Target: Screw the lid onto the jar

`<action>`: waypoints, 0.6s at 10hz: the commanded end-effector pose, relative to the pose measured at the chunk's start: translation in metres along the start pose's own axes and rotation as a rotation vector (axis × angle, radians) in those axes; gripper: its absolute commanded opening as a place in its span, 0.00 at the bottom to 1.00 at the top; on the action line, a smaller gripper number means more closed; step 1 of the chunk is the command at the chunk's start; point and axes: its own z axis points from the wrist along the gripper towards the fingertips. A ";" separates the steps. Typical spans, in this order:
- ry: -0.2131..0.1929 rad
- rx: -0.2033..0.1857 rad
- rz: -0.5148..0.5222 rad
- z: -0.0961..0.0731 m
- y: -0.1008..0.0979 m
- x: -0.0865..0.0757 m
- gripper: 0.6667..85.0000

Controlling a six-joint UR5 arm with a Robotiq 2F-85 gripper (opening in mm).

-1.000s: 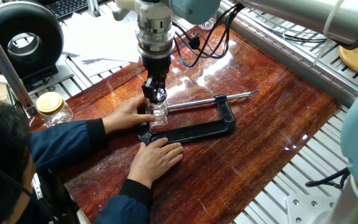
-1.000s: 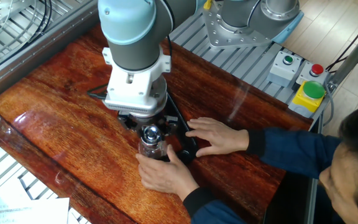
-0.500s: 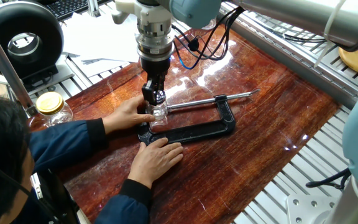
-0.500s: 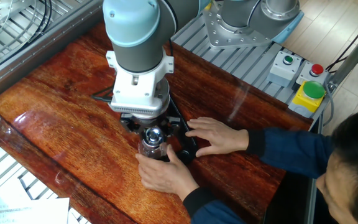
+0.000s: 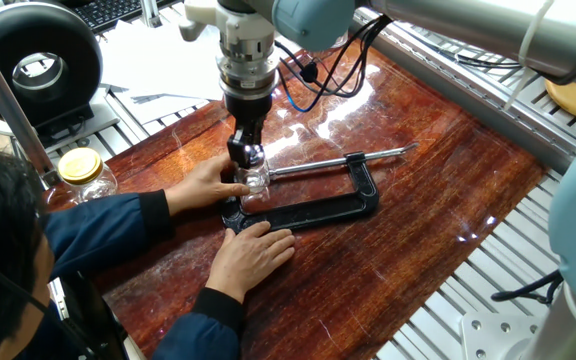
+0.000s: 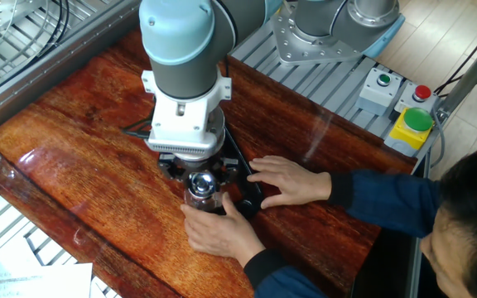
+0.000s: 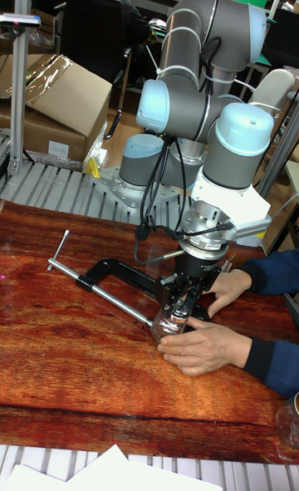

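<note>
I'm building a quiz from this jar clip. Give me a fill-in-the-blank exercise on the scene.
1. The gripper points straight ____ over the jar.
2. A person's ____ steadies the jar on the table.
3. The clamp lying beside the jar is ____ in colour.
4. The other jar wears a ____ lid.

Missing words: down; hand; black; yellow

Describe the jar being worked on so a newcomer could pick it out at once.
Start at the black C-clamp on the red wooden table. At its end nearest the person, under the gripper, stands the jar, steadied by a hand. It is small and clear, unlike the yellow-lidded jar on the table near its edge.
</note>
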 end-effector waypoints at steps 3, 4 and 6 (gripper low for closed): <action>-0.004 -0.001 -0.015 0.001 -0.003 0.001 0.01; -0.002 0.002 -0.020 0.002 -0.003 0.002 0.01; 0.000 -0.004 -0.025 0.001 -0.002 0.006 0.01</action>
